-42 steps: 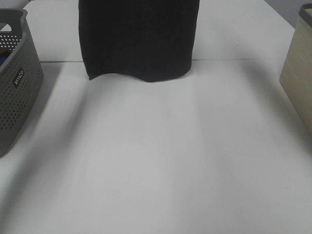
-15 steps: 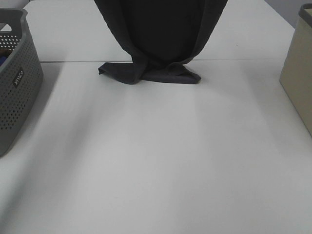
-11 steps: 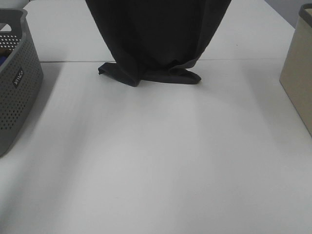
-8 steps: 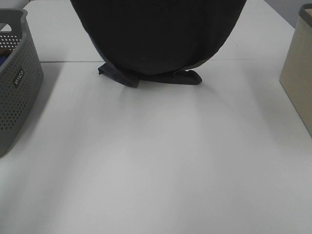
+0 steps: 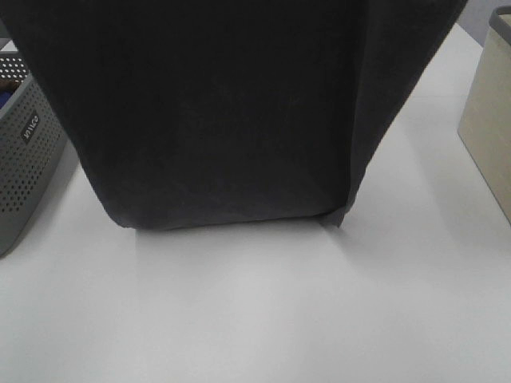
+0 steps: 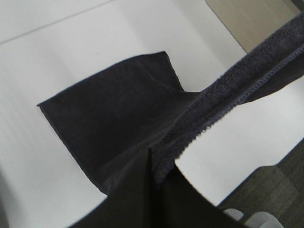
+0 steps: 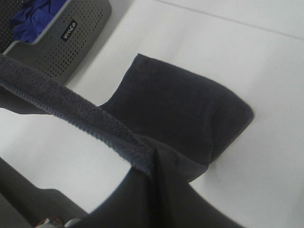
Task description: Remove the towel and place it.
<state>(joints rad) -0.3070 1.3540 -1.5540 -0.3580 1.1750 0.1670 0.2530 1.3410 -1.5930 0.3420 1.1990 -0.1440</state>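
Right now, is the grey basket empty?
No, a crumpled blue cloth lies inside the grey perforated basket.

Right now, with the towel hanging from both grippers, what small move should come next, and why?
Probably lower both grippers together while drawing them toward the camera. The left gripper and right gripper each pinch the towel by its hem, its far end lies on the table, and the rest hangs upright, so that would likely lay it flat.
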